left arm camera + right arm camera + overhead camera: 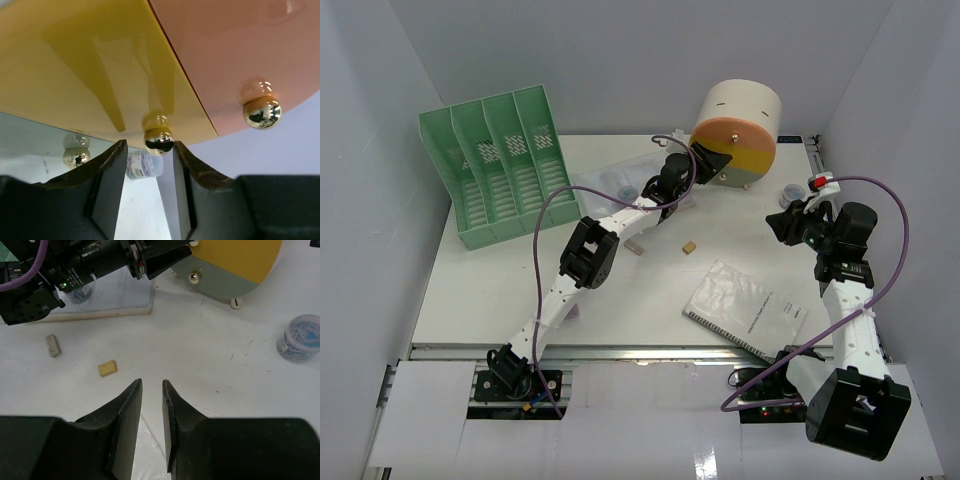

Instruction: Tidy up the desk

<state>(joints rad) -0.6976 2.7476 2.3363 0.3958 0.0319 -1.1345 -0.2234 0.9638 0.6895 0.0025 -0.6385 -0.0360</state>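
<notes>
L pincer (149,143) partly open, tips either side of gold knob (158,141) on yellow drawer (90,60) of round drawer unit (740,120) at far edge; gap shows on one side, no firm grip. R pincer (151,382) open just a slit, empty, over bare bench (520,290). Bench spans under both arms w/ green rack (495,175) far L, notebook (745,308) near R, 2 erasers (107,368) mid, clip jar (300,337) R.

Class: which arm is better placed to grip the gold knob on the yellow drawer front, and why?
Left. The left gripper has its jaws open either side of the gold knob; the right gripper hangs over the desk, away from it.
</notes>
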